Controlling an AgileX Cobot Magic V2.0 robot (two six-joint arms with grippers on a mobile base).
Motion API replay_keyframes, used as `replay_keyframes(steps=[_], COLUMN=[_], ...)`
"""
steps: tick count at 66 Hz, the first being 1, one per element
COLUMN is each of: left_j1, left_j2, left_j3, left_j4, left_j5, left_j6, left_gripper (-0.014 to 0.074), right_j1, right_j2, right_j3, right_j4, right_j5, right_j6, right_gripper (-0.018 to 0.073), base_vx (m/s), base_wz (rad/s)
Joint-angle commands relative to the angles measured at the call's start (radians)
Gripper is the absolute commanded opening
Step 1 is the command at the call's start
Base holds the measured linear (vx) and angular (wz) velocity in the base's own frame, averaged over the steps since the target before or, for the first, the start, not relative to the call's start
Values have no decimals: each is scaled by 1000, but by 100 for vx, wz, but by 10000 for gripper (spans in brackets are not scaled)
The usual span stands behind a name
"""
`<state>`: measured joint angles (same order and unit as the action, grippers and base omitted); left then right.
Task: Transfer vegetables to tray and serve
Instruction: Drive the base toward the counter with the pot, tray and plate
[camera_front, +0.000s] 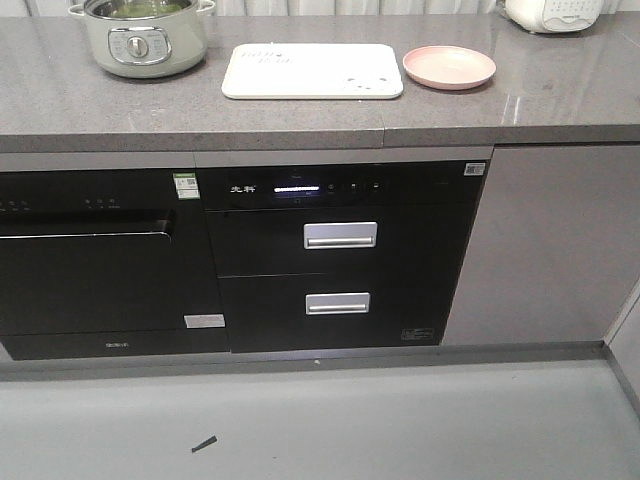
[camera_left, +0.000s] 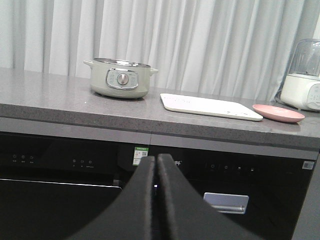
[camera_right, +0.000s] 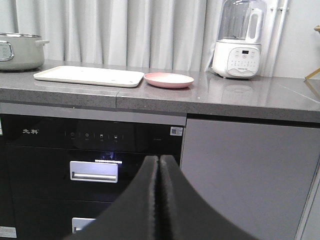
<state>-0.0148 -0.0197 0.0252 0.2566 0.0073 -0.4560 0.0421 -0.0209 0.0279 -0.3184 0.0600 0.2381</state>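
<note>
Left gripper (camera_left: 156, 158): fingers pressed together, nothing between them; it is held level in front of the counter, higher than the counter top.
Right gripper (camera_right: 159, 158): likewise closed and empty, held level before the counter, higher than its top.
Vegetables (camera_front: 140, 8): a patch of green shows inside the pot (camera_front: 145, 42), cut off by the top of the front view; the wrist views hide the pot's inside.
Pot: back left on the counter (camera_front: 560, 100), dial facing forward, handles out to each side.
Tray (camera_front: 312, 70): flat on the counter, mid-way along, long side parallel to the counter's front edge and set back from it; its surface is bare.
Plate (camera_front: 449, 67): pink, just right of the tray, a narrow gap between their rims.
Open room: a bare strip of counter between pot and tray; a wide bare stretch in front of tray and plate, and right of the plate.
Blender (camera_right: 237, 55): white base, clear jug, far right at the back, well apart from the plate.
Below the edge: two drawers with silver handles (camera_front: 340, 235).
Floor (camera_front: 420, 420): grey, one small dark scrap (camera_front: 205, 443) on it.
</note>
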Motion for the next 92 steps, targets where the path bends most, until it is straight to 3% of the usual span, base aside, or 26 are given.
replay_keyframes(steps=[1, 92], left_j1=[-3, -3], left_j2=[-6, -6], left_j3=[21, 21], left_j4=[-2, -2], left_j5=[-75, -75], left_j6=[-1, -1], left_gripper=[-6, -6], right_j1=[-5, -5], right_j2=[3, 3], right_j3=[16, 16], right_j4=[0, 0], right_j5=[-67, -67], right_j6=[-6, -6], right_gripper=[-8, -7], base_vx=[10, 9], base_wz=[1, -1])
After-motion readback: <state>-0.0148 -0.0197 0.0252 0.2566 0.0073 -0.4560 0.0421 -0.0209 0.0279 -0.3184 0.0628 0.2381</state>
